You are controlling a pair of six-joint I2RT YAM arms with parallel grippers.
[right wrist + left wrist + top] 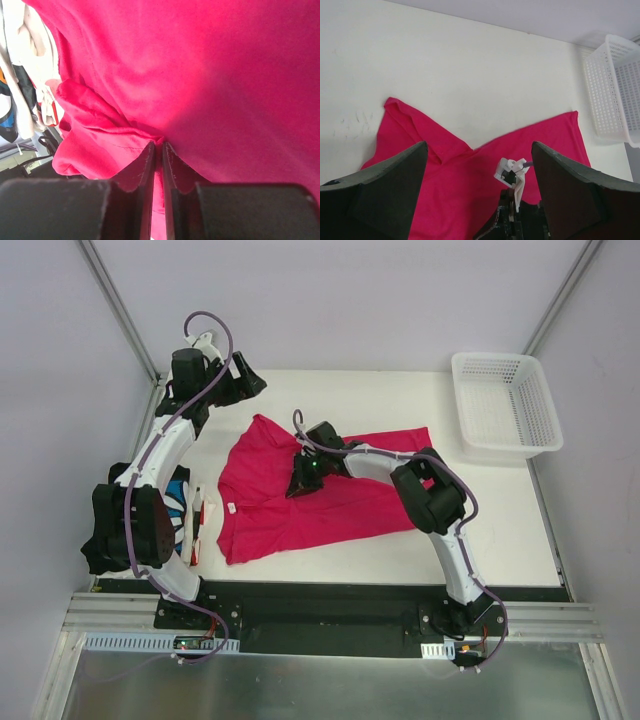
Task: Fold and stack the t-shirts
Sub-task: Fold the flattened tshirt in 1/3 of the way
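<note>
Pink shirt [330, 515] lies spread out in the middle of the white table [400, 390], a bit crumpled, with one sleeve poking toward the upper left. The right claw [158, 146] is pinched shut on a little ridge of the pink cloth near the shirt's left half. I think it is about to tug that part a little and let go. To do it well, it should lift only a little and move slowly and straight so nothing bunches. The left claw [248, 382] hangs wide open at the upper left, holding nothing; it could press the cloth down. At the left edge, under the left arm, sits a small pile of other shirts [195, 525], which the tug should not bump. A white basket [500, 445] stands at the upper right, well apart.
</note>
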